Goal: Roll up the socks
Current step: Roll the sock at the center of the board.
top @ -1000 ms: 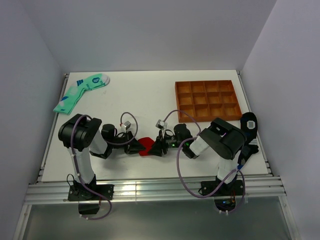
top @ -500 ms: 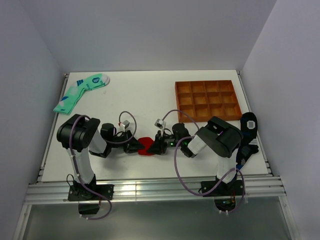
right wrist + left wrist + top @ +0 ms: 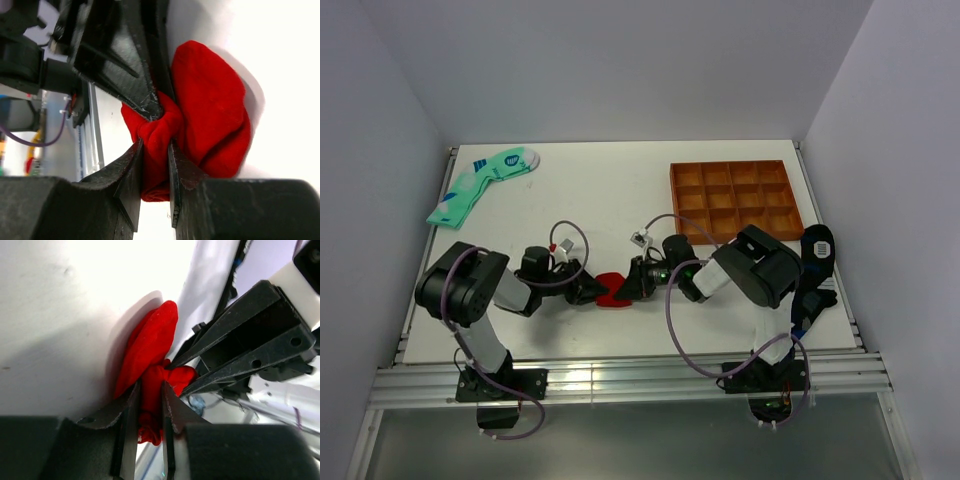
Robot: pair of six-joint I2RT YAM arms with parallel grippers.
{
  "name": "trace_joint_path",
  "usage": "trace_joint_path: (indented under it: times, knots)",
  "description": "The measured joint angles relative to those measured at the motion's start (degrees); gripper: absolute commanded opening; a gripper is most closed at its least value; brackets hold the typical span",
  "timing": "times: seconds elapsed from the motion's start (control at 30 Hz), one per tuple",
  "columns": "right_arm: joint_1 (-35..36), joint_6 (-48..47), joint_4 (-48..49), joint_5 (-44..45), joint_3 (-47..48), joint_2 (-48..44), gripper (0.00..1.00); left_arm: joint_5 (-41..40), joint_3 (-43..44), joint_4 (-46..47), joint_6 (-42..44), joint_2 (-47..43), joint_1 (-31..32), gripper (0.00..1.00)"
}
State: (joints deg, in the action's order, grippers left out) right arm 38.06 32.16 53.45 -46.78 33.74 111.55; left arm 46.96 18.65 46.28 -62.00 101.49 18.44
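Mid-roll, my left gripper (image 3: 150, 390) and right gripper (image 3: 156, 146) each clench the bunched red socks (image 3: 210, 100) lying between them on the desk (image 3: 620, 190), so next likely calls for rolling them tighter.

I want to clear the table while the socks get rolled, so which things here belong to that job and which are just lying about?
In the job: bright red fabric socks, pinched between the left gripper and the right gripper.
Lying about: mint-green sock with blue marks; black sock with white pattern; brown compartment tray.
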Motion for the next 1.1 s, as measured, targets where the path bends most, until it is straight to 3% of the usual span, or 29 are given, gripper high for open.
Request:
trace_joint_path:
  times: [0.53,1.1]
  knots:
    - [-4.33,3.56,-26.34,-7.54,13.53,3.34,0.01,-21.29,-4.33,-2.91,5.38,-13.31,6.12,0.33]
    - [-4.33,-5.05,-61.13,-5.29,29.51,5.86,0.02,-37.44,-9.68,-3.39,12.37,-28.65,15.52,0.42]
